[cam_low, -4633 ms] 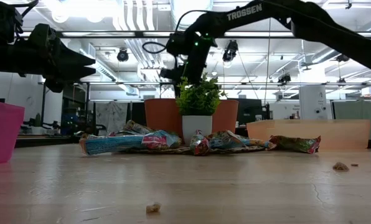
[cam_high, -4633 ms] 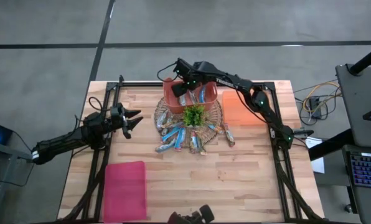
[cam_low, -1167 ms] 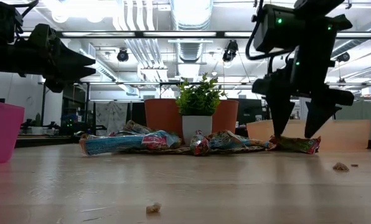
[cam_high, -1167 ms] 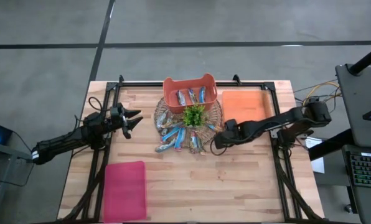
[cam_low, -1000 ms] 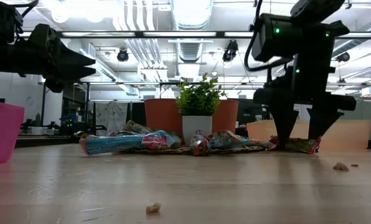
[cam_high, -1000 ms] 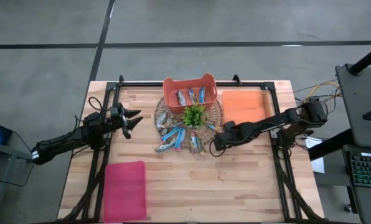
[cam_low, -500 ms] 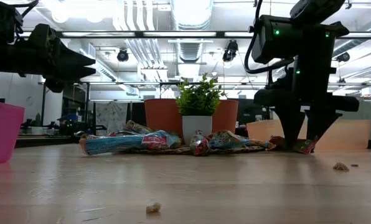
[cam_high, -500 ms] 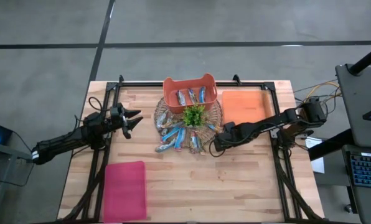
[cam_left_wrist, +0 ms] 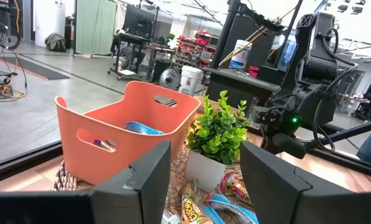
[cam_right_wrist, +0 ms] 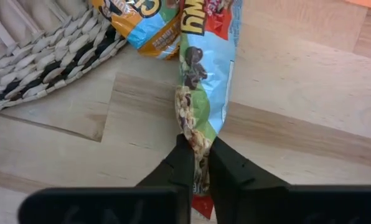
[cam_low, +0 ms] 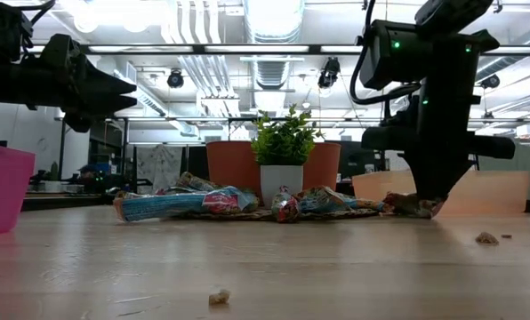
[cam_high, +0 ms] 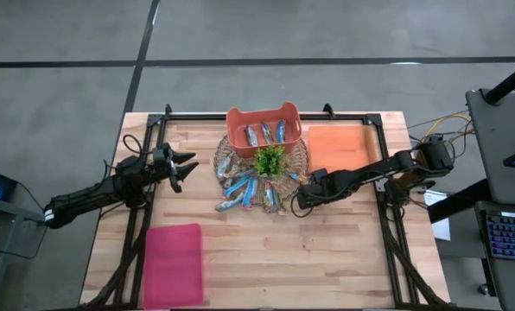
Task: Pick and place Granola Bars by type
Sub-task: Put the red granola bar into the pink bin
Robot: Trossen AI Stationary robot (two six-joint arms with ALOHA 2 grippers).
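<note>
Just now, my right end effector point(cam_right_wrist: 198, 163) has pinched shut on a granola bar point(cam_right_wrist: 205, 93) at the wicker mat's point(cam_right_wrist: 42, 56) four o'clock; light, crinkly, slippery, gripped at its end seam.

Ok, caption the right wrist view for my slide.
Right gripper shut on the end of a light blue wrapped granola bar lying on the wooden table, beside the woven wicker mat.
</note>
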